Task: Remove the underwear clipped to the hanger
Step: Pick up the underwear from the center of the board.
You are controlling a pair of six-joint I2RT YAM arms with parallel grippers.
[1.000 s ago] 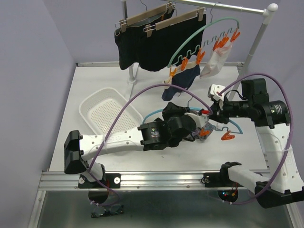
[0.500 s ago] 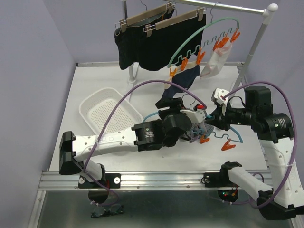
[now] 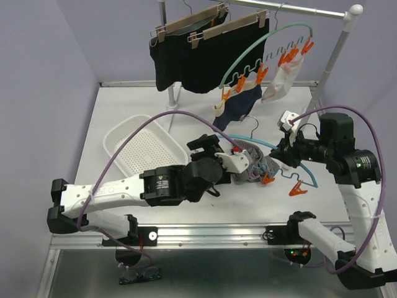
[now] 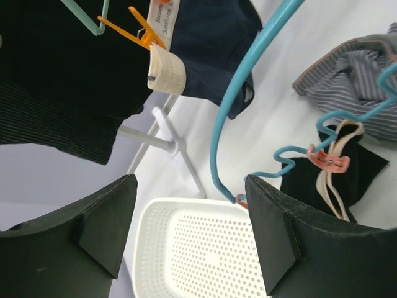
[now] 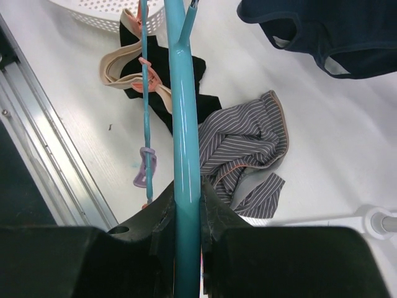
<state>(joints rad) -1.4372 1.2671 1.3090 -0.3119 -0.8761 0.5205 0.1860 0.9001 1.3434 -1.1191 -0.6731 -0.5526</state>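
Top external view: the counter (image 3: 111,112) carries a rack (image 3: 291,7) at its far edge. Two black shorts (image 3: 198,62) hang there on clip hangers. A white basket (image 3: 118,139) sits on the left of the counter.

A green hanger (image 3: 273,28) on the rack holds a navy piece (image 3: 239,105) and a white-pink piece (image 3: 282,81) under orange clips. Nearer, the right gripper (image 5: 185,217) holds a blue hanger (image 5: 185,124) over the counter, jaws pressed together on its bar.

A grey-striped piece (image 5: 242,143) lies crumpled on the counter under that hanger. It appears free of any clip, though the frames do not confirm this. A black piece with a beige band (image 4: 347,174) hangs from the blue hanger by a pink clip (image 4: 325,160). The left gripper (image 3: 239,160) sits just left of the grey-striped piece, jaws spread and gripping nothing.

Step in hand, as judged: stripping the blue hanger, with the grey-striped piece done.

Next move, as judged:
1. Bring the left jaws to the black piece, below the pink clip.
2. Close on cloth only, not on the hanger wire.
3. Pull away from the clip while the right gripper steadies the hanger.
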